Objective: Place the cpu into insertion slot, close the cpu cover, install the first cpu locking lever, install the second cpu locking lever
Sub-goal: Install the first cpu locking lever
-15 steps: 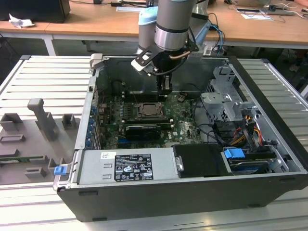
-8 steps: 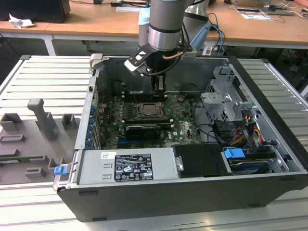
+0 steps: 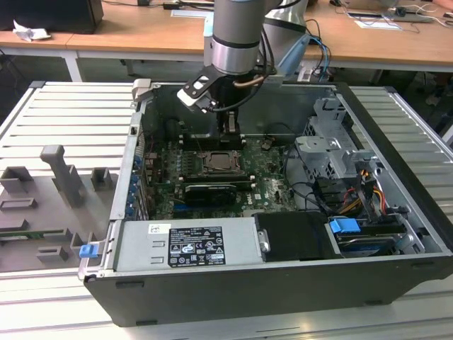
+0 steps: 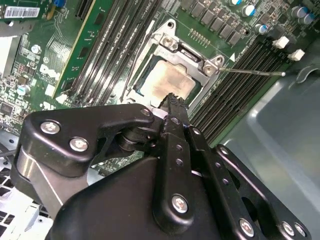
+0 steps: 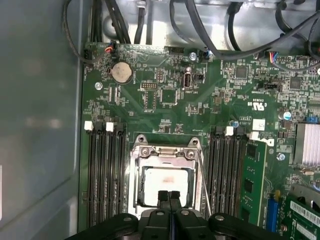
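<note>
Fingers (image 5: 163,198) together at cpu (image 5: 165,181); ribbed metal tbl (image 3: 64,113).

The arm (image 3: 239,14) was observed upright, with the wrist (image 3: 232,60) directed straight down. The pincer (image 3: 228,129) was carried at its lower end, pointing downward. In both wrist views the pincer (image 4: 173,98) (image 5: 170,194) was noted closed: its black fingers (image 5: 163,199) were pressed together, tips touching, linkage bars folded inward.
</note>
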Robot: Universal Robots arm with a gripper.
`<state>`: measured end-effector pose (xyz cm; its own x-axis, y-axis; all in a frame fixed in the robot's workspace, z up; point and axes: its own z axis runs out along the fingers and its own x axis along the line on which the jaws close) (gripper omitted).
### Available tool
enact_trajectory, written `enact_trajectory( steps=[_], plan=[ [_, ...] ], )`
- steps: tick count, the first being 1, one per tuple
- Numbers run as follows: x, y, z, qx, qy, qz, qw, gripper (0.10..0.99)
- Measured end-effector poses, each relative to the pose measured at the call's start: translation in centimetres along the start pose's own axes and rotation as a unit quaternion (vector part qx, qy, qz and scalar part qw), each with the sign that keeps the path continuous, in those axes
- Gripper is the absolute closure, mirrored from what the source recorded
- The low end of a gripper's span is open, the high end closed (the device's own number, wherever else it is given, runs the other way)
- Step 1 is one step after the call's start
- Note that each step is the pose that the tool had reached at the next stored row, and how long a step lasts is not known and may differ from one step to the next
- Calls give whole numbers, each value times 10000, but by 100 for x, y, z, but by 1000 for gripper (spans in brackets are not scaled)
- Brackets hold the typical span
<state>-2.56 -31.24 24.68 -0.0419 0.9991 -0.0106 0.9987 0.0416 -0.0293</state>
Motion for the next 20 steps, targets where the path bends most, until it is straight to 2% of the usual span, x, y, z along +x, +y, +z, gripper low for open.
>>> enact_trajectory(
  steps=[5,11,18,19,20],
  plan=[
    [4,-100,3,-3,0,0,10000,980],
    [5,-123,4,-12,-1,-1,10000,980],
    [4,-127,-121,-17,-1,-2,10000,980],
    [4,-129,-122,-140,-7,0,9999,980],
    [4,-130,-121,-200,-8,-15,9998,980]
  ],
)
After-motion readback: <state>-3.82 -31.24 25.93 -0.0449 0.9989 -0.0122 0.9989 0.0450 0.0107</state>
